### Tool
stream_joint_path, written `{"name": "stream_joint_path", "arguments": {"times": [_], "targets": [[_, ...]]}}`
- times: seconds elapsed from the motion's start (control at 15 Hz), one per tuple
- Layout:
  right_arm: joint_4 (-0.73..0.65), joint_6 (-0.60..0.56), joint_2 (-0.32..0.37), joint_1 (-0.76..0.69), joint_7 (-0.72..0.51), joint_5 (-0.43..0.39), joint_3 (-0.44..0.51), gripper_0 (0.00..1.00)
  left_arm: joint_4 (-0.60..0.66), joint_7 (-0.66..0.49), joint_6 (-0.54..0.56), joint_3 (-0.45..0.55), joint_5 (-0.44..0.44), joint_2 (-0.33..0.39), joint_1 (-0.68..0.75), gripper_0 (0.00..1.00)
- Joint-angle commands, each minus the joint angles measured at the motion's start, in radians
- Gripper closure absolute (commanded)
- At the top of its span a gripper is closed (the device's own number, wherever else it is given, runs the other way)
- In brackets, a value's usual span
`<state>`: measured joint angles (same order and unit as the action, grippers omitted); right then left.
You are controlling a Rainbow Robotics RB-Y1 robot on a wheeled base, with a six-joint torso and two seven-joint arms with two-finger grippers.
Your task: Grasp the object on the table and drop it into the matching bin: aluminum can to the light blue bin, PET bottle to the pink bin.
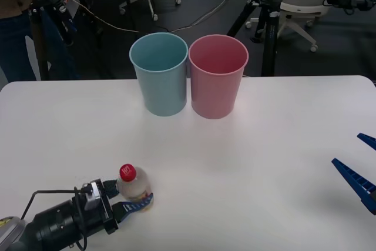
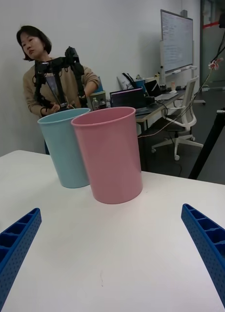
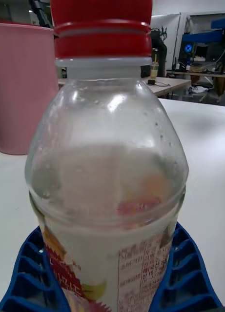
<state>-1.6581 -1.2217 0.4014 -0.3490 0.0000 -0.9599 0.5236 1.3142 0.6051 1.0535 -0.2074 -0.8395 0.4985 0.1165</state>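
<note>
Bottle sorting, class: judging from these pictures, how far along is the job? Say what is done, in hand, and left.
Done: the left gripper has reached the bottle, its blue fingers on either side of the label. In hand: the grasp; the bottle stands upright on the table. Left: carrying it to the pink bin, beside the light blue bin, and dropping it in. The right gripper waits open at the table's right edge.

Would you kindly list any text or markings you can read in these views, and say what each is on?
No text can be read for certain.
Bottle label: small print in columns, too blurred to read.
Bottle cap: a white mark, too small to read.
Whiteboard behind the bins: faint writing, too small to read.
Pink bin and blue bin: no markings seen.
</note>
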Motion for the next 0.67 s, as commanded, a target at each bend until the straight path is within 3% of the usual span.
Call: {"name": "stream_joint_path", "arguments": {"times": [0.07,0.67], "targets": [[0.000,0.000,0.000,0.000,0.000,0.000,0.000,0.00,0.000,-0.015,0.013,0.010,0.002,0.000,0.000,1.00],[0.000,0.000,0.000,0.000,0.000,0.000,0.000,0.00,0.057,-0.059,0.051,0.074,0.011,0.038,0.049,1.00]]}}
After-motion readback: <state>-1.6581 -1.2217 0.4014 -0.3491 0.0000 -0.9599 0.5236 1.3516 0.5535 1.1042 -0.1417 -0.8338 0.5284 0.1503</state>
